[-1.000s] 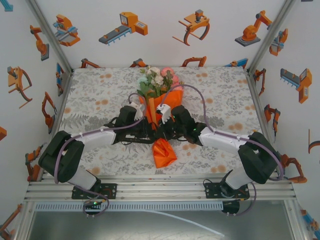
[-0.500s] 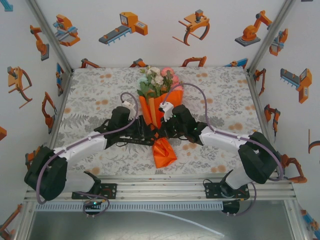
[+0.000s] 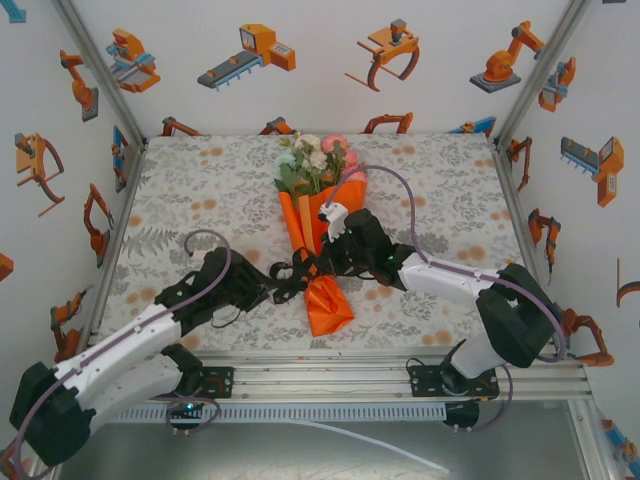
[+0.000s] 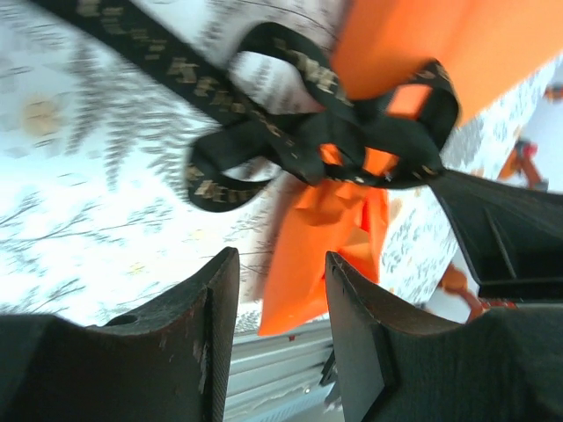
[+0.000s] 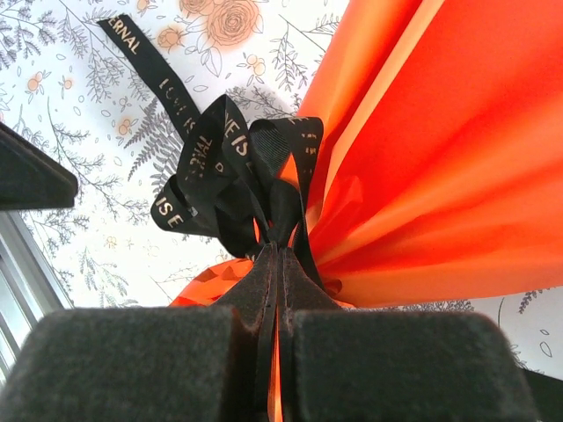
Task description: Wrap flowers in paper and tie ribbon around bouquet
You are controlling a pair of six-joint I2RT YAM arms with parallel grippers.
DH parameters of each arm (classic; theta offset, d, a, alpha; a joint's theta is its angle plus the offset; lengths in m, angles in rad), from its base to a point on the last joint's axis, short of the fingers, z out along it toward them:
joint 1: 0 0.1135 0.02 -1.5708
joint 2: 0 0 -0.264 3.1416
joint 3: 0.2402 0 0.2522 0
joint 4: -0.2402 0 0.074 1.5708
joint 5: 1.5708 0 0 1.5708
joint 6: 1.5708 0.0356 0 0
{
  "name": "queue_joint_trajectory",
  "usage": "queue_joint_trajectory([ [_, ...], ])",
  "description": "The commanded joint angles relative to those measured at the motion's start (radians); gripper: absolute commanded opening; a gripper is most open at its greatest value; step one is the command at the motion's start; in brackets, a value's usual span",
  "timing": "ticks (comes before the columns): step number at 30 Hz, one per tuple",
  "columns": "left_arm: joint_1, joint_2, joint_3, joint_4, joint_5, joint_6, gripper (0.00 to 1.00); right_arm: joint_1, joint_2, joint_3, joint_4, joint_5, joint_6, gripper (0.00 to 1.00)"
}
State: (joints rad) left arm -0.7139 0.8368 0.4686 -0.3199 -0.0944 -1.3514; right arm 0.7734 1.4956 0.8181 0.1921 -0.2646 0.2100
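The bouquet (image 3: 322, 215) lies mid-surface (image 3: 190, 180), with the flowers (image 3: 312, 160) toward the far edge and the paper (image 3: 328, 308) tail toward the near edge. The ribbon (image 3: 296, 272) is knotted in loops round its narrow waist. The right claw (image 5: 274, 255) is clenched on the ribbon at the knot, while the left claw (image 4: 281, 264) is released, nothing between its fingers, just left of the knot.
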Motion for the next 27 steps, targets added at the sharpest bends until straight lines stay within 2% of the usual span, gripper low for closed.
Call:
queue_joint_trajectory([
  [1,-0.001,-0.035,-0.06,-0.105,-0.091,-0.185,0.44,-0.008,-0.004,-0.001,0.039,-0.011,0.008,0.0],
  [5,0.015,0.038,-0.065,-0.071,-0.077,-0.192,0.44,-0.008,-0.005,-0.006,0.043,-0.016,0.006,0.0],
  [15,0.04,0.3,-0.047,0.173,0.009,-0.154,0.44,-0.01,-0.022,-0.018,0.043,-0.008,0.006,0.0],
  [19,0.046,0.348,-0.03,0.192,0.01,-0.138,0.44,-0.01,-0.033,-0.027,0.04,-0.003,0.003,0.0],
  [27,0.052,0.388,-0.01,0.133,0.024,-0.128,0.3,-0.013,-0.032,-0.034,0.044,0.0,0.006,0.0],
])
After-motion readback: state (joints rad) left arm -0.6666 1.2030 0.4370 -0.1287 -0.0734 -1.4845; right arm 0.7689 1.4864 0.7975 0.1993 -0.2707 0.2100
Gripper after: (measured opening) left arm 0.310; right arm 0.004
